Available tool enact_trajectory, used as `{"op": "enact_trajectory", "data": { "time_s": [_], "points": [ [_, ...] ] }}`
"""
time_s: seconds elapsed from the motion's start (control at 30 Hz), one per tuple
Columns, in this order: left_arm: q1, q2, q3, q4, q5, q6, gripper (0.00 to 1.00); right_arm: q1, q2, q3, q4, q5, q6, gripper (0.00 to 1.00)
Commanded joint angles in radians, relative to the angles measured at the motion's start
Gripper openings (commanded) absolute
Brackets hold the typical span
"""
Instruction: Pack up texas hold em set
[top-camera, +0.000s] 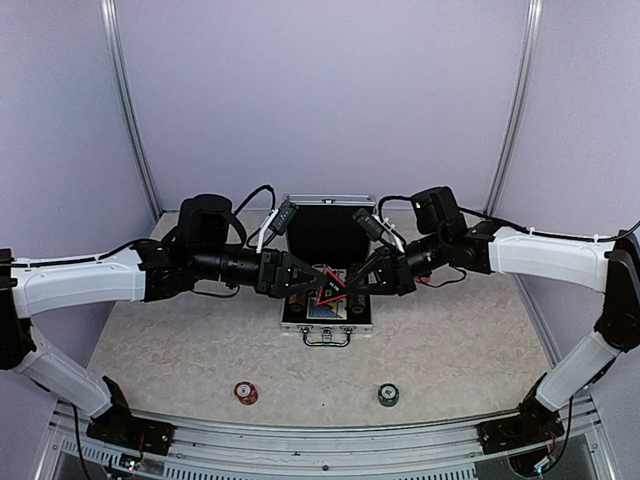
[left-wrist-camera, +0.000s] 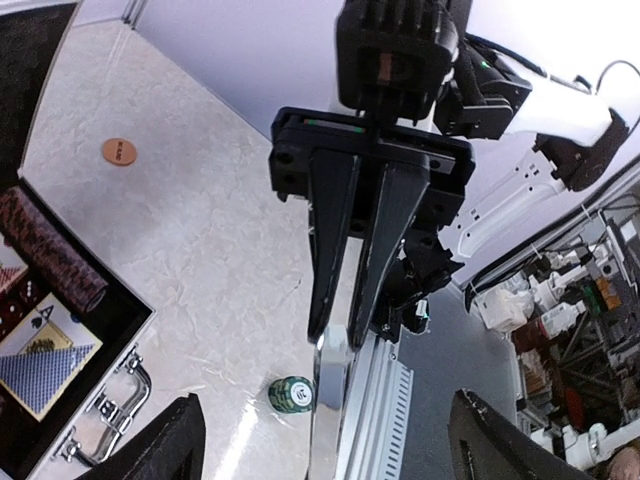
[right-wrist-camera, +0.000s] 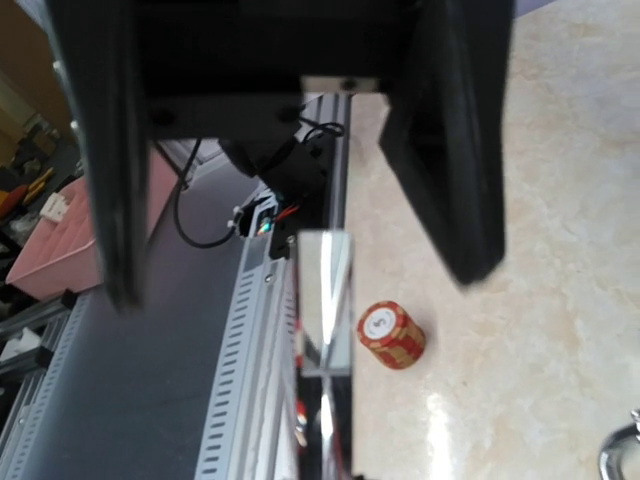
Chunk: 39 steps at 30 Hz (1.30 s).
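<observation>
The silver case (top-camera: 326, 325) lies open at the table's centre, its black-lined lid (top-camera: 325, 232) upright. Over it my right gripper (top-camera: 352, 287) is shut on the red-black triangle marker (top-camera: 330, 284). That marker shows edge-on as a shiny strip (right-wrist-camera: 325, 290) in the right wrist view and at the right fingertips (left-wrist-camera: 338, 365) in the left wrist view. My left gripper (top-camera: 306, 281) faces it with its fingers (left-wrist-camera: 170, 440) spread wide on either side, touching nothing. Inside the case lie a row of dark chips (left-wrist-camera: 50, 250) and a blue card deck (left-wrist-camera: 45, 370).
A red chip stack (top-camera: 245, 392) and a green chip stack (top-camera: 388, 395) stand upright near the table's front rail (top-camera: 320, 440). An orange round disc (left-wrist-camera: 119, 151) sits on the table to the right of the case. The case handle (left-wrist-camera: 110, 410) points toward the front edge.
</observation>
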Motion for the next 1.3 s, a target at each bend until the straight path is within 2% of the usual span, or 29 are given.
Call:
{"op": "enact_trajectory", "data": {
  "time_s": [0.0, 0.07, 0.1, 0.27, 0.43, 0.73, 0.97, 1.2, 1.27],
  "points": [
    [0.031, -0.075, -0.027, 0.009, -0.036, -0.017, 0.90, -0.045, -0.077, -0.034, 0.079, -0.002, 0.038, 0.00],
    [0.047, -0.104, -0.041, 0.001, -0.053, -0.021, 0.98, -0.060, -0.105, -0.054, 0.097, 0.002, 0.048, 0.00],
    [0.057, -0.117, -0.048, -0.003, -0.059, -0.022, 0.99, -0.066, -0.119, -0.059, 0.103, 0.008, 0.049, 0.00],
    [0.107, -0.204, -0.087, -0.030, -0.085, -0.029, 0.99, -0.114, -0.217, -0.067, 0.110, 0.058, 0.050, 0.00],
    [0.146, -0.273, -0.117, -0.064, -0.115, -0.028, 0.99, -0.178, -0.307, -0.033, 0.080, 0.175, 0.042, 0.00],
    [0.171, -0.301, -0.138, -0.075, -0.125, -0.042, 0.99, -0.292, -0.276, 0.121, 0.031, 0.341, 0.074, 0.00],
    [0.184, -0.308, -0.139, -0.092, -0.137, -0.041, 0.99, -0.389, -0.093, 0.315, -0.059, 0.571, 0.105, 0.00],
    [0.197, -0.325, -0.143, -0.156, -0.179, -0.031, 0.99, -0.424, 0.224, 0.562, -0.091, 0.737, 0.041, 0.00],
    [0.204, -0.334, -0.142, -0.177, -0.197, -0.028, 0.99, -0.427, 0.334, 0.684, -0.103, 0.779, 0.022, 0.00]
  ]
}}
